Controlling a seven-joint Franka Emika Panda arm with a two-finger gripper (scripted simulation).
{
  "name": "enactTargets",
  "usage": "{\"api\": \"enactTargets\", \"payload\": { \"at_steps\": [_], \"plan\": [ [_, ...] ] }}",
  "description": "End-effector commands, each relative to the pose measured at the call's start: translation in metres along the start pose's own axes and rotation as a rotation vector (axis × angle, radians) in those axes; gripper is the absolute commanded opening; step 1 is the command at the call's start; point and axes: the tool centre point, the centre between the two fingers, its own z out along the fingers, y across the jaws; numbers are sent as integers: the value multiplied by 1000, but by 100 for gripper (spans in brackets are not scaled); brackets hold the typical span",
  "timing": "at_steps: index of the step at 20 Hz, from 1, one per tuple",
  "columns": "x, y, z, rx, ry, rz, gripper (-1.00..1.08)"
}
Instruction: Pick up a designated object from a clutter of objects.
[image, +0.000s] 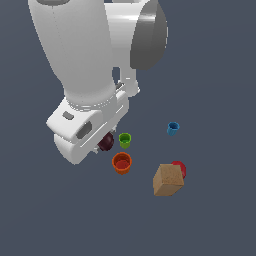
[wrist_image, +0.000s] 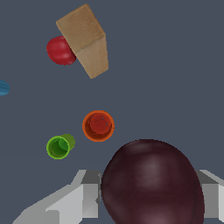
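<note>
End effector (image: 102, 145) pinching the maroon ball (wrist_image: 152, 183).
Fingers (wrist_image: 89, 192) flank the ball at both sides, a grasp evidently made for lifting. Green cup (image: 125, 140) at 2 o'clock from the ball, orange cup (image: 122, 163) at 5; wooden cube (image: 167, 180) and red ball (image: 180, 167) well apart rightward.

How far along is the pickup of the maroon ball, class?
Done: the gripper has reached the maroon ball, which sits between its fingers in the wrist view. In hand: carrying the ball up in the closed grasp. Left: lifting it further, already clear of the orange cup and green cup nearby.
</note>
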Motion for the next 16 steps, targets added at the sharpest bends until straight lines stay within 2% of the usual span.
{"api": "enactTargets", "payload": {
  "at_steps": [1, 16],
  "plan": [
    [-8, 11, -22, 0, 0, -1, -100],
    [-41, 59, -109, 0, -2, 0, -100]
  ]
}}
